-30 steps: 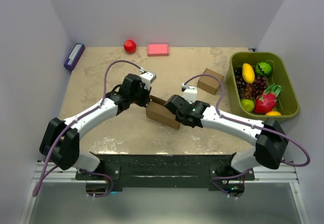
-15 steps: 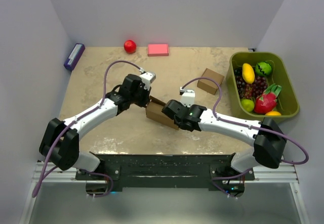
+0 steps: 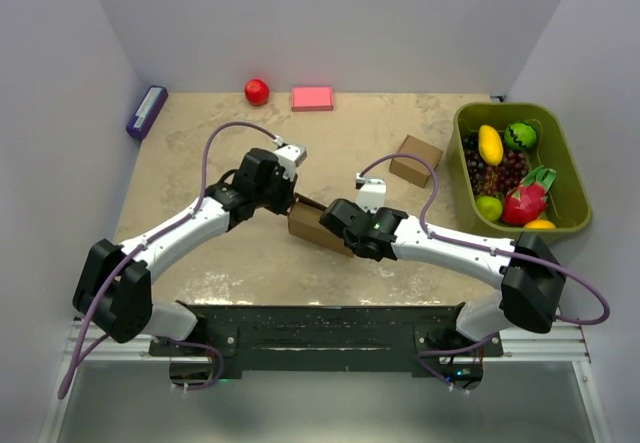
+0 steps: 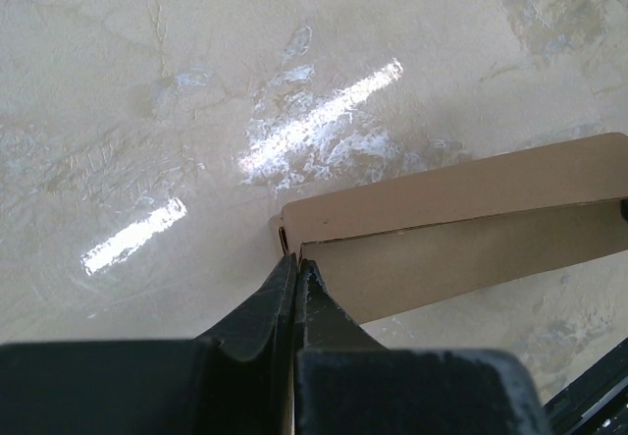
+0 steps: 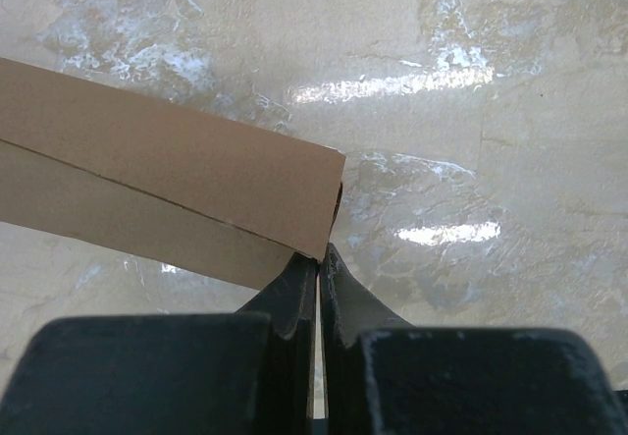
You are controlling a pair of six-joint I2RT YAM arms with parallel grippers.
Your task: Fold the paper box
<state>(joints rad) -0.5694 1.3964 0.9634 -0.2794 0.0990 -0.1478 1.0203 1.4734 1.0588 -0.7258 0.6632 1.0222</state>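
The paper box [image 3: 312,223] is a low brown cardboard oblong in the middle of the table, held between both grippers. My left gripper [image 3: 291,203] is shut on a thin panel at its far-left end. In the left wrist view the closed tips [image 4: 296,264] meet the box's [image 4: 442,229] corner. My right gripper [image 3: 338,227] is shut on the near-right end. In the right wrist view its tips [image 5: 319,254] pinch the corner of the box [image 5: 167,175], which hangs just above the tabletop.
A smaller squarish cardboard box [image 3: 415,160] sits to the right. A green basket [image 3: 505,110] of fruit stands at the far right. A red ball [image 3: 257,91], a pink block [image 3: 312,98] and a purple object [image 3: 146,111] lie along the back.
My right gripper has barely moved and stays at the same spot on the box. The left arm has shifted slightly left. Both stay shut on the box.
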